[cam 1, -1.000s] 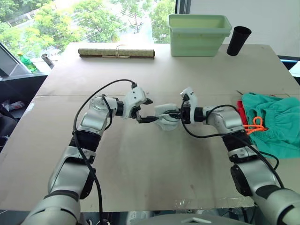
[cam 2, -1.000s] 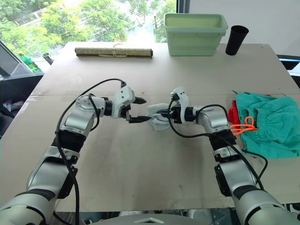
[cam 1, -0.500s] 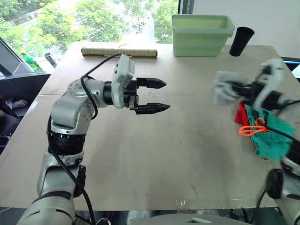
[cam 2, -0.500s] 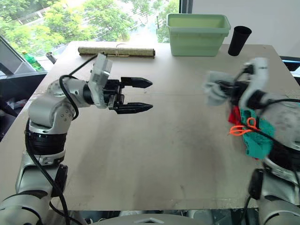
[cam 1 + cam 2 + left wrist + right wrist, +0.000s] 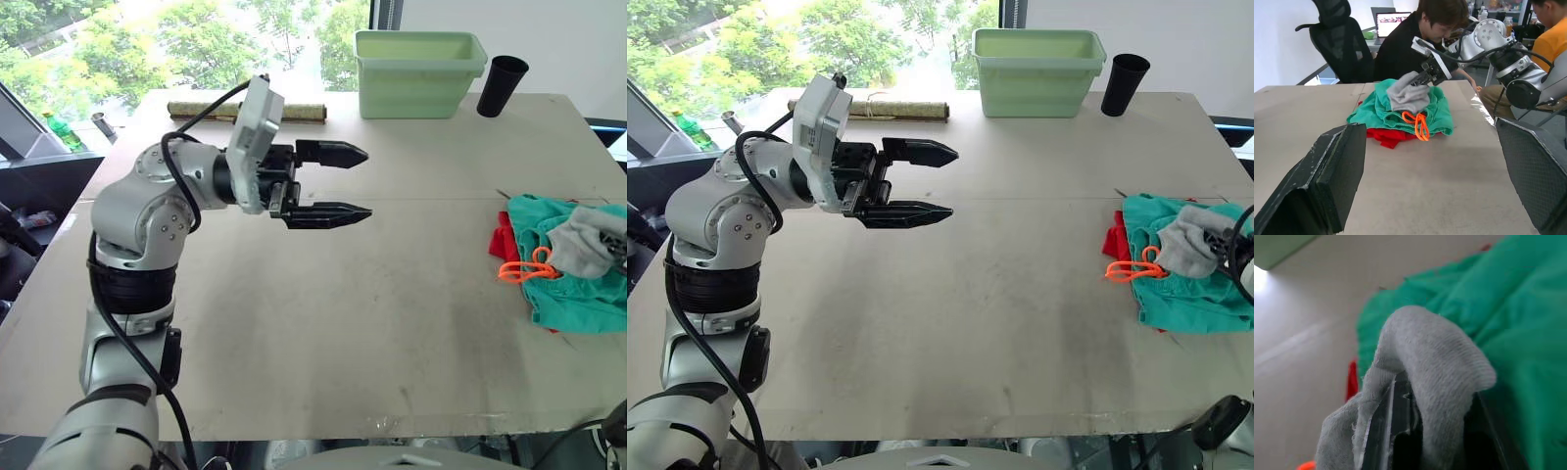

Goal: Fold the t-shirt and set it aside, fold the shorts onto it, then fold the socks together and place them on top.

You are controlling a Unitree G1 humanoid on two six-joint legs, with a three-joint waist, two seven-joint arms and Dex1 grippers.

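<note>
Right hand has carried the socks from worktop centre over to 3 o'clock, still clamped on them, now just above the shorts with the t-shirt underneath; just the lowering and release left, I'd say. Left hand has pulled back toward 11 o'clock, open and empty. Count: one t-shirt, one shorts, one sock bundle (the pair reads as one lump), two hands.

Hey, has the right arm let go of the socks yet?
No, the right gripper is shut on the socks, with the grey fabric draped over its jaws just above the shorts.
</note>
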